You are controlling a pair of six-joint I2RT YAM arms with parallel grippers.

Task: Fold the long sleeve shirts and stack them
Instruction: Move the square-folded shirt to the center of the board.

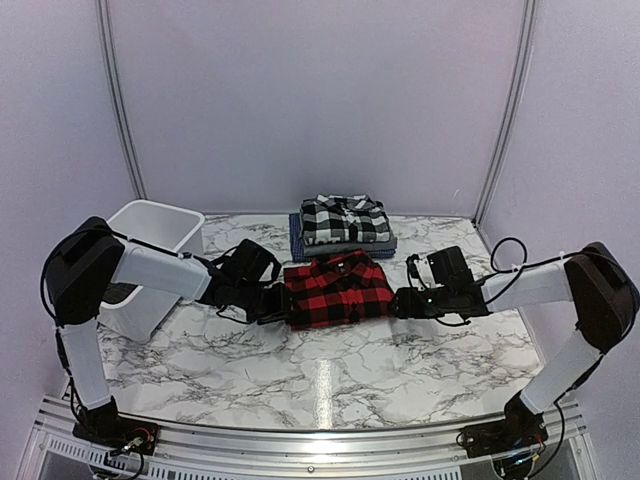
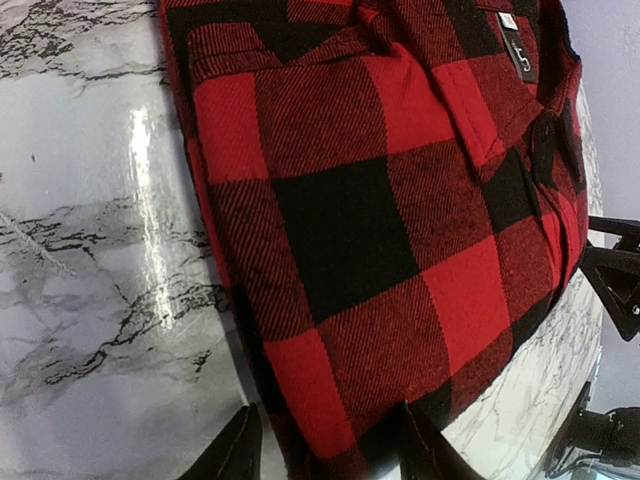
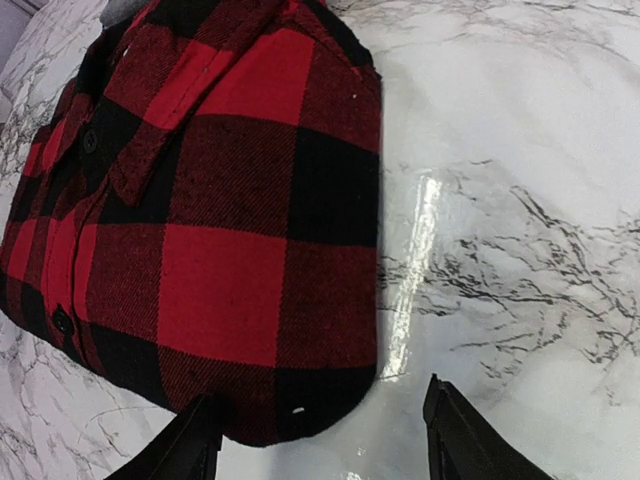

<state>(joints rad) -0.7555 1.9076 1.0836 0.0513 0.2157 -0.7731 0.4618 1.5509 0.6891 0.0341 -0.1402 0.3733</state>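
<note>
A folded red-and-black check shirt (image 1: 337,288) lies mid-table. Behind it a black-and-white plaid shirt (image 1: 344,218) tops a stack of folded grey and blue shirts (image 1: 343,246). My left gripper (image 1: 278,303) sits low at the red shirt's left edge. In the left wrist view this gripper (image 2: 328,450) is open, and the shirt's (image 2: 350,230) edge lies between its fingers without being pinched. My right gripper (image 1: 398,303) is at the shirt's right edge. In the right wrist view it (image 3: 325,440) is open around a corner of the shirt (image 3: 220,230), its far finger over bare table.
A white plastic tub (image 1: 150,262) stands at the left, behind my left arm. The marble table (image 1: 330,370) runs on toward the near rail. Wall panels close in the back and both sides.
</note>
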